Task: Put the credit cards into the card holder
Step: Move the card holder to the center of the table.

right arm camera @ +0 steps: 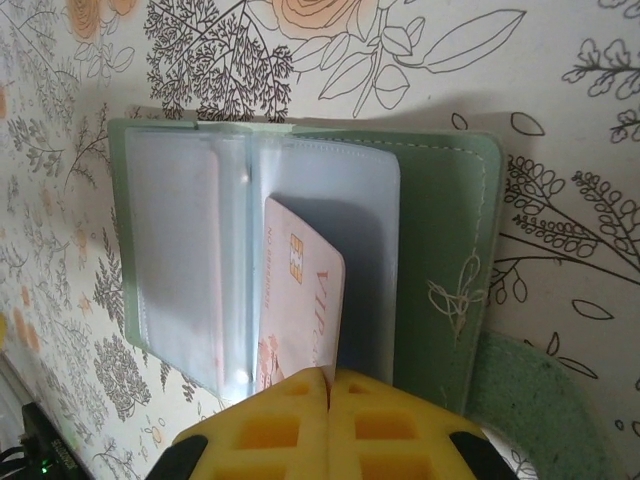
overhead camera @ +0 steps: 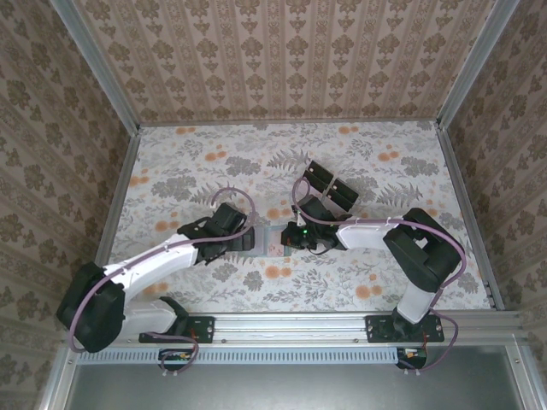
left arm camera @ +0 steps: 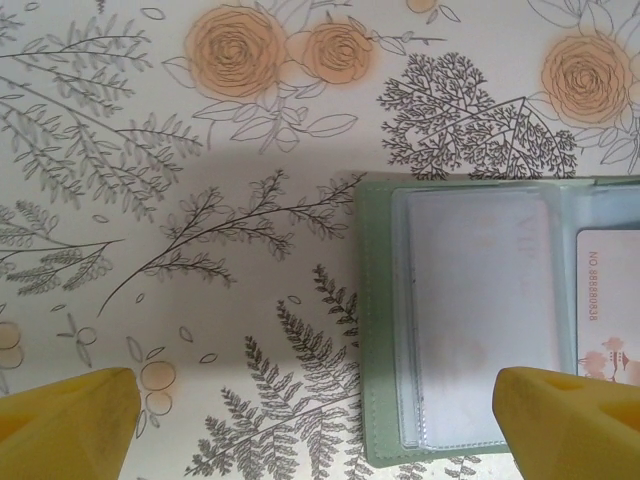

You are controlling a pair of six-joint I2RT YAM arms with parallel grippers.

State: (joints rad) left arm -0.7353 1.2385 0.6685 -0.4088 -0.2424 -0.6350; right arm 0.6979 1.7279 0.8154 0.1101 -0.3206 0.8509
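The card holder [right arm camera: 445,230] lies open on the flowered table, dull green with clear inner sleeves [left arm camera: 470,320]. In the top view it is a small patch [overhead camera: 272,242] between the two grippers. My right gripper [right arm camera: 328,385] is shut on the near edge of a whitish credit card [right arm camera: 305,285] with a gold chip. The card tilts over the holder's clear sleeve; I cannot tell whether its far end is inside a pocket. That card's edge [left arm camera: 608,310] also shows at the right of the left wrist view. My left gripper [left arm camera: 318,425] is open over the holder's left part, one yellow fingertip [left arm camera: 565,420] above the sleeve.
A clear tray with black blocks [overhead camera: 332,186] stands just behind the right gripper [overhead camera: 297,237]. The left gripper [overhead camera: 248,242] comes in from the left. Patterned walls close the table on three sides, and a metal rail [overhead camera: 291,325] runs along the near edge.
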